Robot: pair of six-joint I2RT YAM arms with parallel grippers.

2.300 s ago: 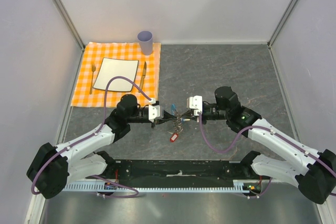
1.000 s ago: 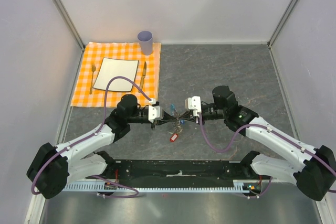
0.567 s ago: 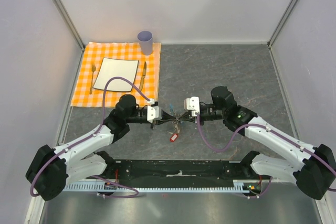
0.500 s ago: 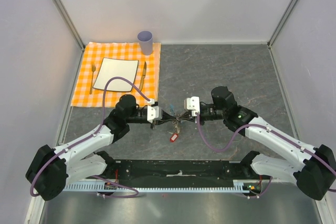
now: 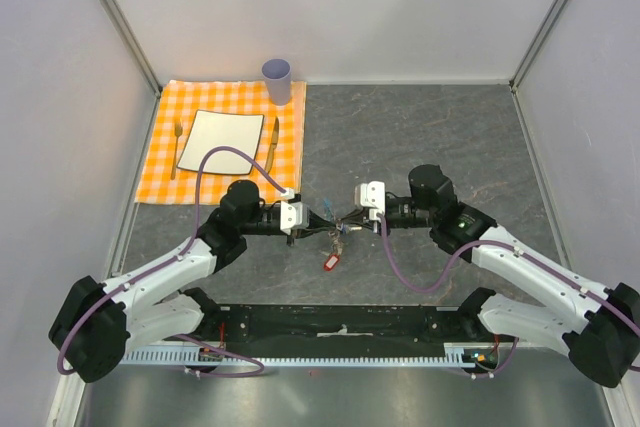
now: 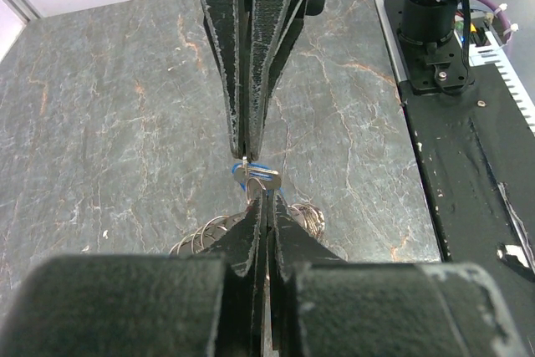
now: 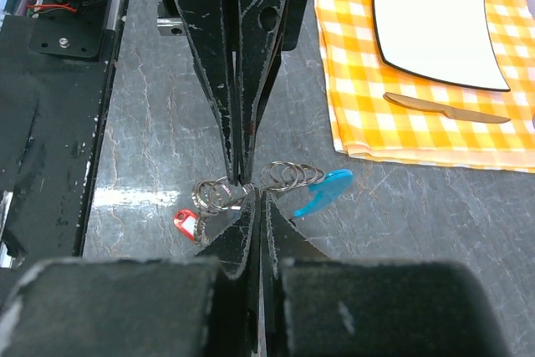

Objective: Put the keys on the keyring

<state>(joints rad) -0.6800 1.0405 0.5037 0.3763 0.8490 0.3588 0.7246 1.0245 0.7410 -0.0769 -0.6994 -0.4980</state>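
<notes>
The keyring (image 7: 291, 175), a silver chain of rings with a cyan clasp (image 7: 326, 190), hangs between my two grippers well above the grey table; it also shows in the top view (image 5: 336, 229). My left gripper (image 5: 322, 220) is shut on the chain. My right gripper (image 5: 347, 219) faces it tip to tip and is shut on a small silver key with a blue tag. A key with a red tag (image 5: 330, 262) hangs from the rings below; it also shows in the right wrist view (image 7: 185, 221).
An orange checked cloth (image 5: 160, 172) at the far left holds a white plate (image 5: 220, 140), a fork (image 5: 177, 147) and a knife (image 5: 271, 144). A lavender cup (image 5: 277, 80) stands at its back corner. The black base rail (image 5: 340, 325) runs along the near edge.
My right gripper moved a little left toward the left gripper, then drew back to the right. The left gripper stayed put. Both stayed shut, with the ring bundle between them.
</notes>
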